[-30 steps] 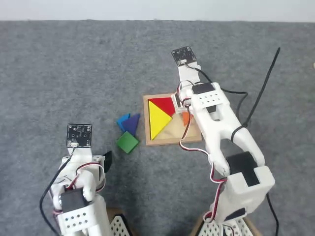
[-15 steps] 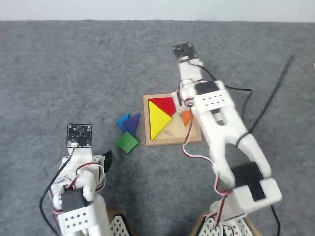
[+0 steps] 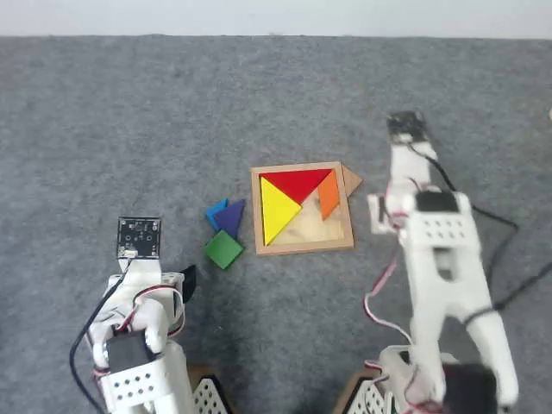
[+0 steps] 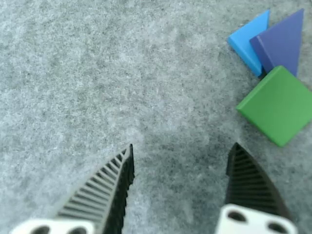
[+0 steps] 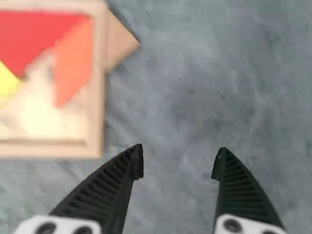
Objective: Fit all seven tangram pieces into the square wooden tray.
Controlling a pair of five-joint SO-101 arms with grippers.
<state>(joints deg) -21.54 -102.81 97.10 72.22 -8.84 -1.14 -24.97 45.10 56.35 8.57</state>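
White shells on left arm [image 3: 136, 345] and right arm [image 3: 442, 259]; red, black and white cables [image 3: 377, 293] alongside. Black ribbed pointed fingers [image 4: 112, 187] on white mounts with screw holes. Black square wrist boards [image 3: 139, 237].

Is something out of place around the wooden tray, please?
Yes. A tan triangle juts out at the far right corner of the tray, outside its frame and nearly its colour. The blue piece, purple triangle and green square lie loose on the carpet.
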